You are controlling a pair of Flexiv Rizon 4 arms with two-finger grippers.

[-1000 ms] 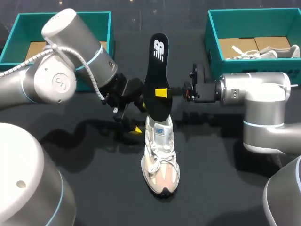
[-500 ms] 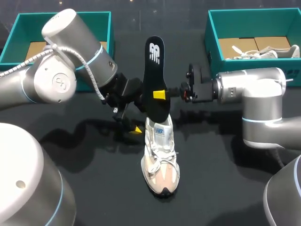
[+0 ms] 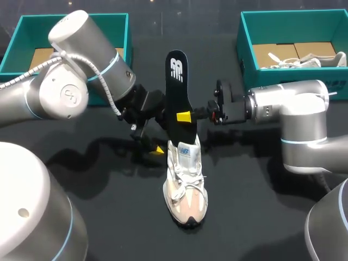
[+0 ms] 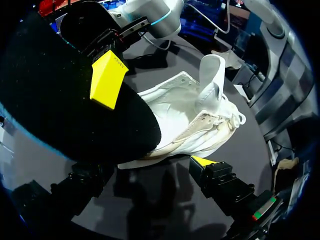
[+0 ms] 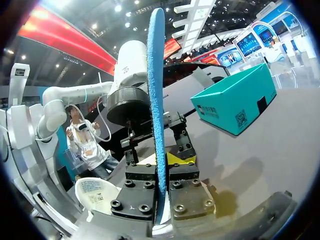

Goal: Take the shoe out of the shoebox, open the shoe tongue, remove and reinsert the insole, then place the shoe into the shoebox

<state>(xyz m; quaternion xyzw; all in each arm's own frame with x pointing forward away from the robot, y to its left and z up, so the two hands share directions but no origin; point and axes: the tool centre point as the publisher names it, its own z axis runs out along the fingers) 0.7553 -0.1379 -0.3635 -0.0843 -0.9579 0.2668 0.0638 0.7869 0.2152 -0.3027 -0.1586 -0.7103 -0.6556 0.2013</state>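
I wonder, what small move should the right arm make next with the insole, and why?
Probably lower the insole into the shoe. The right gripper is shut on it, holding it upright; its lower end sits at the shoe's opening, while most of it stands above the shoe.

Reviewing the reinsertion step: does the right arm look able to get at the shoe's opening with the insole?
Probably yes. The right gripper holds the insole upright, its lower end at the shoe's opening; the left gripper sits beside the heel, not over it.
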